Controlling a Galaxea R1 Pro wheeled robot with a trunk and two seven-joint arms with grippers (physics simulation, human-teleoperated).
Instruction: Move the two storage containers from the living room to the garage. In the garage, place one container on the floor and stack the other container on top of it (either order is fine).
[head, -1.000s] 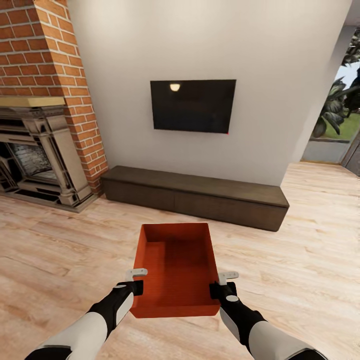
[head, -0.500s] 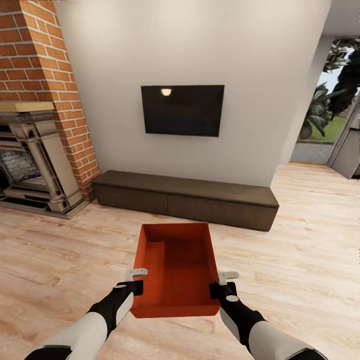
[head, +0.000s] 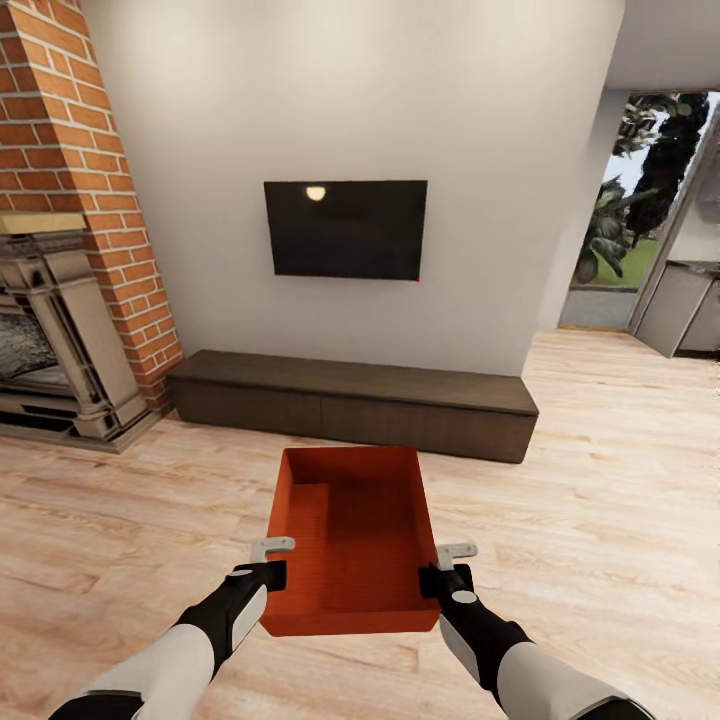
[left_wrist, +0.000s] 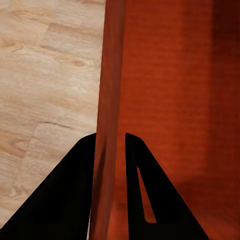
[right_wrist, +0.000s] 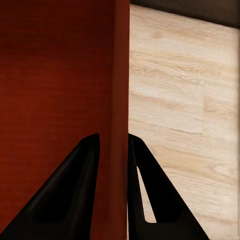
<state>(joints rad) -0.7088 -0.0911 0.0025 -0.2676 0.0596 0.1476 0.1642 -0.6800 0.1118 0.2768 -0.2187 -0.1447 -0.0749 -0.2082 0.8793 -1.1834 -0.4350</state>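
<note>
Red-orange, thin-walled and open-topped, the rectangular storage container (head: 350, 535) hangs level in front of me at six o'clock in the head view, above the pale wood plank floor (head: 600, 500) of the living room. My left gripper (head: 272, 560) is clamped on its left wall; in the left wrist view the dark fingers (left_wrist: 75, 195) sit either side of that wall (left_wrist: 107, 100). My right gripper (head: 448, 565) pinches the right wall the same way, one finger (right_wrist: 70, 195) inside, one outside.

As I judge it, the step is carrying this bin out toward the garage. I would keep both wrists at matching height and spacing so the thin walls neither flex nor slip, and turn the base gently. The opening at two o'clock looks like one way out.

At twelve o'clock hang a black wall-mounted TV (head: 345, 228) and a long low dark cabinet (head: 350, 395); a red-brick fireplace (head: 70, 200) stands at ten. I can read no brand, label or writing anywhere.
</note>
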